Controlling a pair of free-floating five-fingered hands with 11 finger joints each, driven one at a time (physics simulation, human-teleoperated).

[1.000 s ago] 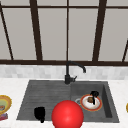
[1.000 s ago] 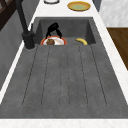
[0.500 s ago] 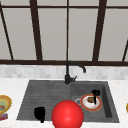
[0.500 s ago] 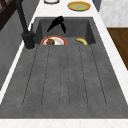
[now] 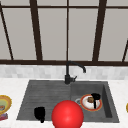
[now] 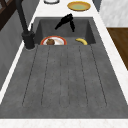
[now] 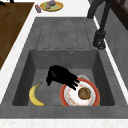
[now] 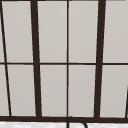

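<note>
The plate (image 7: 80,94), white with an orange-red rim, lies on the floor of the sink basin (image 7: 67,60), towards the faucet side. A brown round piece of food (image 7: 84,93) sits on its middle. The right hand (image 7: 61,75) hangs over the basin just beside the plate, its fingers (image 7: 74,84) stretched out and pointing down over the plate's near rim. They are straight, not curled, and grip nothing; whether the tips touch the rim cannot be told. In the front view the right hand (image 5: 95,98) shows above the plate (image 5: 86,104), and in the left side view it (image 6: 65,21) hovers above the basin behind the plate (image 6: 53,41).

A banana (image 7: 35,95) lies on the basin floor on the other side of the hand, apart from the plate; the left side view shows it (image 6: 81,41) near the basin's front wall.

The left hand (image 5: 39,113) floats in front of the ribbed drainboard (image 5: 42,97) at the sink's left part, well apart from the plate; how its fingers stand cannot be told. Beside it, a big red ball (image 5: 67,115) covers the sink's front edge.

The black faucet (image 5: 71,71) stands at the back rim, between drainboard and basin. On the counter to the left rests a yellow bowl (image 5: 3,103); the right side view shows it (image 7: 51,5) with things inside. Behind the sink, a dark-framed window (image 8: 67,60).
</note>
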